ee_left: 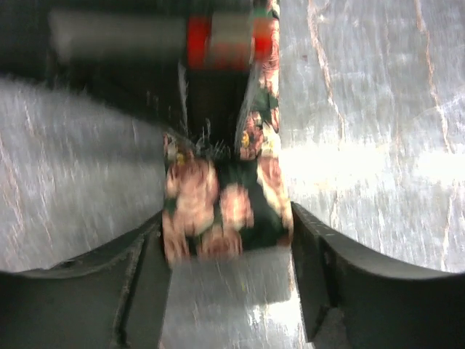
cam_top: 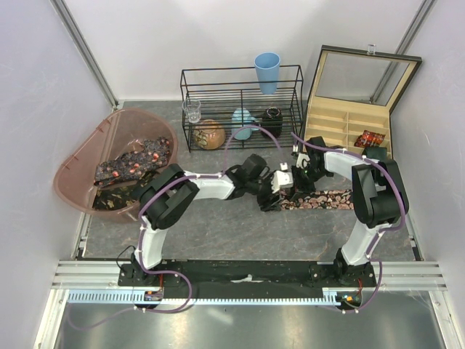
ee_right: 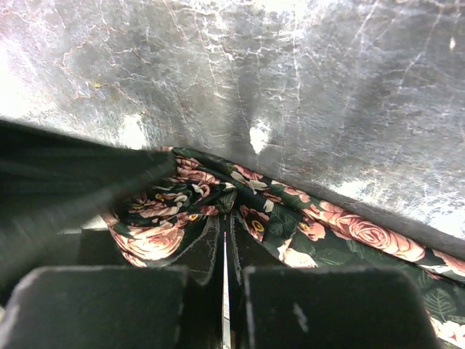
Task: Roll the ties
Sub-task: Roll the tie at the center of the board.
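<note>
Stretching rightward across the grey table (cam_top: 218, 233), your dark rose-patterned fabric tie (cam_top: 327, 198) ended at both grippers: right gripper (ee_right: 225, 269) clamped on it, left gripper (ee_left: 232, 243) apart, straddling it.

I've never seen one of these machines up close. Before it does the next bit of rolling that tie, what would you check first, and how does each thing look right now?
1. Right end effector gripping the tie: ok, shut on a fold of fabric.
2. Left end effector astride the tie's end: ok, fingers apart on either side.
3. Loose length flat on the table: ok, it runs straight toward the right.
4. Started end rolled evenly: cannot tell, the arms hide it and the left wrist view is blurred.
5. Free slot in the wooden box: ok, several are empty.
</note>
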Controlling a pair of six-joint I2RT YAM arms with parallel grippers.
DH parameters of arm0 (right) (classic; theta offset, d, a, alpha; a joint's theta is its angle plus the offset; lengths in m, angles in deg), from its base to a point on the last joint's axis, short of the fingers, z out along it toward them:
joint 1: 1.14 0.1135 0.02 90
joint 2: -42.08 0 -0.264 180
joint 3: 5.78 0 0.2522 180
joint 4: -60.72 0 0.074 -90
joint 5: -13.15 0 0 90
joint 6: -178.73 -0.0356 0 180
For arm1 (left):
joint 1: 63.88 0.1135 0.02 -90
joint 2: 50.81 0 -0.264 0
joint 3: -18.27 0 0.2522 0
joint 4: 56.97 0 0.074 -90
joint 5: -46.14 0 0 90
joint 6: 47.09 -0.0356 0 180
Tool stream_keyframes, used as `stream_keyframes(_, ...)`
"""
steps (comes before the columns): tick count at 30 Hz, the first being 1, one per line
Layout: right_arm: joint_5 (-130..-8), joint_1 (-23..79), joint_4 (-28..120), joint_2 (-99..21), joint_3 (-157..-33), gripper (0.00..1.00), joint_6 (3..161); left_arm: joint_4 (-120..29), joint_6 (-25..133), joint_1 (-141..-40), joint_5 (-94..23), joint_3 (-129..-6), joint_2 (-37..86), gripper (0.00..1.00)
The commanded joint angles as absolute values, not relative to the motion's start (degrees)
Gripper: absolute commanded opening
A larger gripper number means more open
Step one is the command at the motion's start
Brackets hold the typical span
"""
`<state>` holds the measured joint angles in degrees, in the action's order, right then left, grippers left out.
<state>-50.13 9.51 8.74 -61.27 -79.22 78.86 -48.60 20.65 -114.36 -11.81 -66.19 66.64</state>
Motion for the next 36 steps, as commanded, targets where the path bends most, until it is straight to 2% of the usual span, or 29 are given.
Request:
stream_keyframes(1, -63.8, 9.5, 12.9, -65.8, -77.3, 0.00, 82.2, -67.3, 28.9, -110.5, -4.1, -55.9, 59.9, 0.80)
stream_keyframes(7, -57.6, 10.0, 12.6, -66.5, -77.5, 0.00, 83.8, -82.9, 34.1, -109.1, -1.6, -49.6, 60.9, 0.80)
stream_keyframes(12, -53.5, 11.1, 12.9, -67.0, -77.8, 0.00, 84.0, -92.7, 36.3, -109.2, 1.1, -49.5, 64.9, 0.80)
stream_keyframes(19, -53.1, 12.7, 14.6, -68.0, -77.5, 0.00, 80.6, -89.6, 35.0, -110.1, -1.0, -49.8, 64.3, 0.78)
stream_keyframes(29, -53.5, 13.4, 16.7, -68.7, -76.1, 0.00, 77.2, -96.7, 36.0, -109.9, -7.6, -40.1, 62.0, 0.83)
stream_keyframes(36, -51.3, 14.8, 18.2, -69.6, -75.7, 0.00, 75.3, -100.0, 35.5, -110.0, -7.4, -39.7, 63.2, 0.71)
